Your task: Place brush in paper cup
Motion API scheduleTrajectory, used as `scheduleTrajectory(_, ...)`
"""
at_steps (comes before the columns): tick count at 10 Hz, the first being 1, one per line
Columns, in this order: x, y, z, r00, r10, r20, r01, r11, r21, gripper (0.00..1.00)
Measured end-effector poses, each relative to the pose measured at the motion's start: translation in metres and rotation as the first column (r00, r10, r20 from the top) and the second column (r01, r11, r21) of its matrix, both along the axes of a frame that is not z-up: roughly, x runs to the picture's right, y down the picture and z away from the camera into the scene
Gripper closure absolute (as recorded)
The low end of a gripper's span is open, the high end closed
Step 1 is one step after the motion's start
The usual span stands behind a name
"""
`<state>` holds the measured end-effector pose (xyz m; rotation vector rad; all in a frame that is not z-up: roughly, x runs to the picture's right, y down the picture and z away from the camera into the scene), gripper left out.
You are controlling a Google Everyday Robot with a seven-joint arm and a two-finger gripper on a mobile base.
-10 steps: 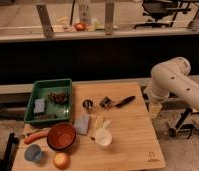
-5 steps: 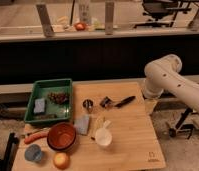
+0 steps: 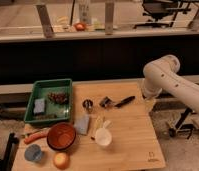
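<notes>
The brush [image 3: 117, 102] lies on the wooden table [image 3: 133, 145] right of the middle, with its black handle pointing right and its greyish head to the left. The white paper cup [image 3: 103, 137] stands upright nearer the front, apart from the brush. My gripper [image 3: 148, 101] hangs at the end of the white arm [image 3: 163, 72], at the table's right edge just right of the brush handle. It holds nothing that I can see.
A small dark metal cup [image 3: 87, 104] stands left of the brush head. A green tray [image 3: 48, 116] sits at the left. A brown-orange bowl [image 3: 61, 136], grey sponge [image 3: 83, 124], orange-handled tool [image 3: 35, 136], blue cup [image 3: 33, 152] and orange fruit [image 3: 60, 160] fill the front left.
The arm has swung a little left, bringing the gripper closer to the brush handle. Nothing on the table has moved.
</notes>
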<state>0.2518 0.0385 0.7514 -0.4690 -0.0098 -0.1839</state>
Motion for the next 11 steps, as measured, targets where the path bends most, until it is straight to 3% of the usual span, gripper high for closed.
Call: scheduleTrajectory(11, 0.005, -0.015, 0.044, 0.992, -0.116, 0.058, 0.114, 0.9929, 0.036, 0.20)
